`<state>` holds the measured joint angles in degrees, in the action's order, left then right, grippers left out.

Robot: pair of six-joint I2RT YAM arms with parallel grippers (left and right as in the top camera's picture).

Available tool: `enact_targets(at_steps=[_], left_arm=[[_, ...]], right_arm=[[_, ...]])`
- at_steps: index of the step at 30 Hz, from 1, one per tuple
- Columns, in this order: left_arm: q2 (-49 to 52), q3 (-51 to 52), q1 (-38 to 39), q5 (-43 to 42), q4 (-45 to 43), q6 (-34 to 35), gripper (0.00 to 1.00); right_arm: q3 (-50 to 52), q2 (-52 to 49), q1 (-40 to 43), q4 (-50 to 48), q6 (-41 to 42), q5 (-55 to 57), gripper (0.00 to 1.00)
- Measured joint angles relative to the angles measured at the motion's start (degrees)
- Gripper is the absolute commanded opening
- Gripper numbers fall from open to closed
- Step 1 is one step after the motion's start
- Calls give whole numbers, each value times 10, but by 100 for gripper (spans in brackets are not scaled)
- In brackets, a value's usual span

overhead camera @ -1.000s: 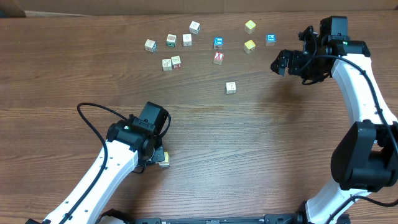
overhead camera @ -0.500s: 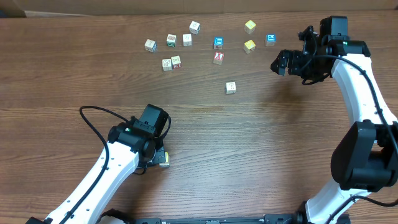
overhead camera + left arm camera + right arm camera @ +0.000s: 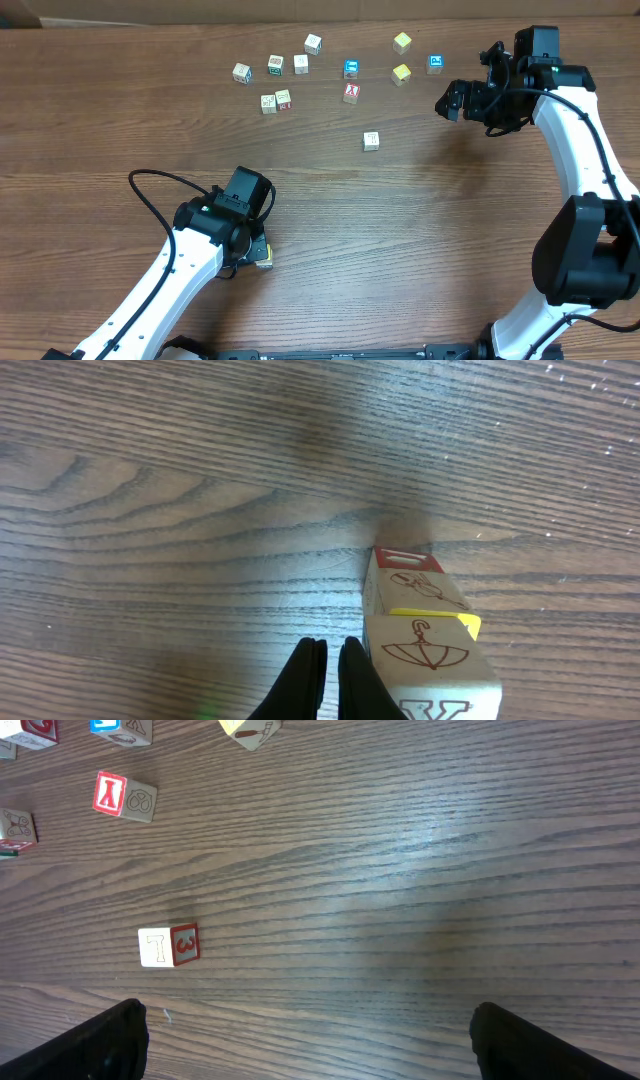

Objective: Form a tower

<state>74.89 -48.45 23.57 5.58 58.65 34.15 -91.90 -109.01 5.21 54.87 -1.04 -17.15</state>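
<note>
The tower point(image 3: 425, 650) stands just right of my left gripper point(image 3: 330, 647). It is a one-cube-wide column of pale wooden letter cubes. The nearest cube shows an umbrella drawing and a letter, and one with a red edge sits below it. The left jaws are shut with nothing between them, and the right finger is close beside the column. In the overhead view the tower point(image 3: 265, 259) peeks out from under the left wrist point(image 3: 240, 205). My right gripper point(image 3: 310, 1050) hangs open above bare table at the far right point(image 3: 450, 100), holding nothing.
A lone cube point(image 3: 371, 141) point(image 3: 168, 946) lies mid-table. Several loose cubes are scattered along the back, among them a red-faced one point(image 3: 351, 93), a blue one point(image 3: 435, 64) and a yellow one point(image 3: 402, 42). A black cable point(image 3: 150, 195) loops beside the left arm.
The left arm has shifted very slightly. Its jaws stay shut beside the tower. The right arm and the loose cubes have not moved.
</note>
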Motion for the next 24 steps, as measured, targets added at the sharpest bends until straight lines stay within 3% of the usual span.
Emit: enact_targets(at_steps=[24], left_arm=[[0,0,0,0,-17,-16,5]], right_arm=[[0,0,0,0,0,0,100]])
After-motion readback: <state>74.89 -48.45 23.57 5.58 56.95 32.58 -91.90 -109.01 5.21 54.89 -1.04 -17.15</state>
